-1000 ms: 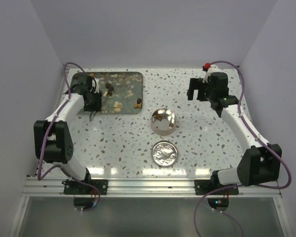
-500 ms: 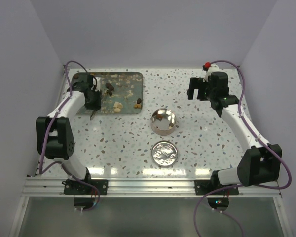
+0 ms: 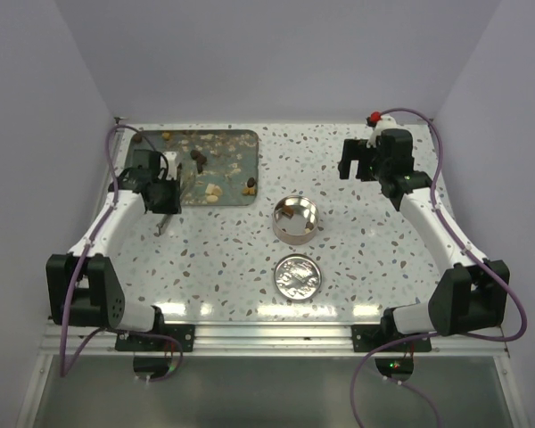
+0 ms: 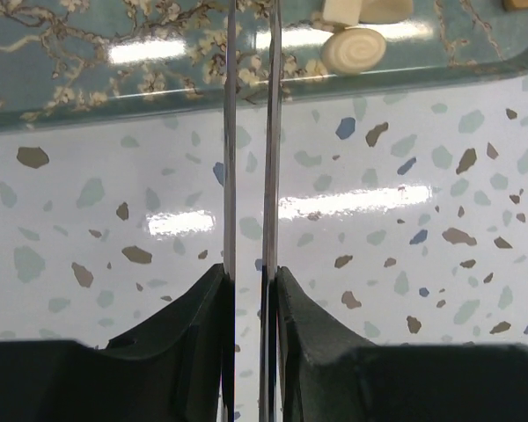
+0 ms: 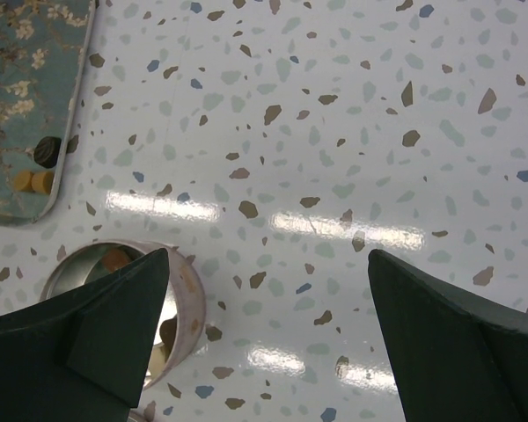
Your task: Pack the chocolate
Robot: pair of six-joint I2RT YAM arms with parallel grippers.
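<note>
I'm pinching the tweezers [image 4: 230, 132] in my nearly closed left claw [image 4: 251, 271], tips hidden past the tray [image 4: 70, 88]. I'm likely picking chocolate [image 4: 354, 50]; next I'm needing the tin [image 3: 296, 234].

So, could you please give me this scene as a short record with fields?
left gripper: shut on metal tweezers, over table beside tray
right gripper: open, empty, above table
tin: open, few pieces inside
lid: on table, apart from tin
chocolate: mostly on tray, dark and cream lumps
</note>
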